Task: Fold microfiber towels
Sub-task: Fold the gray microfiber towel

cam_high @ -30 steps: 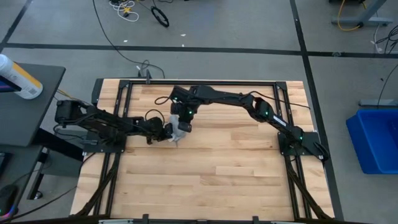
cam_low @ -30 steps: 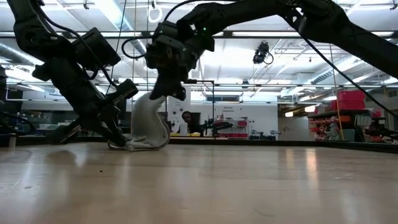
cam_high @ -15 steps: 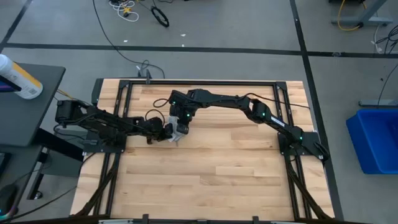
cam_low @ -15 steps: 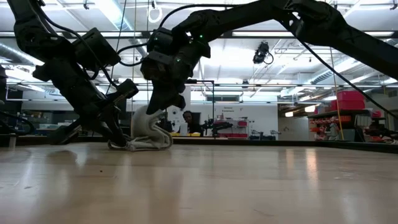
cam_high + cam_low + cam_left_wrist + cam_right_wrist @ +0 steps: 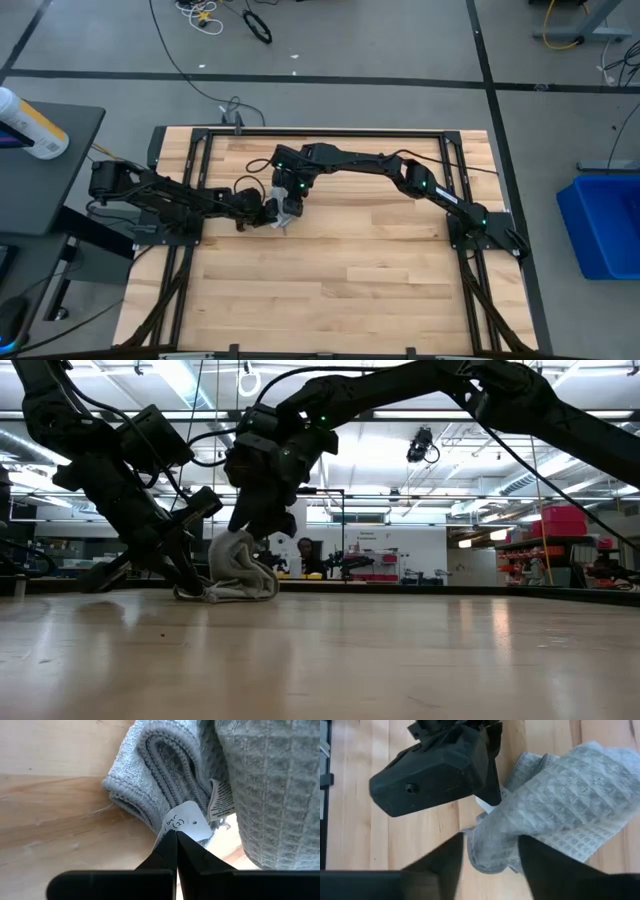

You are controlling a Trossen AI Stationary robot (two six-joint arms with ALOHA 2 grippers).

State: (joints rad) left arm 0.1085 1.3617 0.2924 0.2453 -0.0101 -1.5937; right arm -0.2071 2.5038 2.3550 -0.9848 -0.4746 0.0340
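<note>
Slumping grey waffle-textured towel [image 5: 243, 568], bunched

The grey microfiber towel [image 5: 243, 565] lies bunched in a soft heap on wood, left of centre.

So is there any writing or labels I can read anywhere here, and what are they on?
Round white tag on the towel: handwriting, roughly "(3)" plus a scrawl I can't make out.
Printed care label on the towel: too small to read.
Signs in the room behind the table: too blurred to read.
</note>
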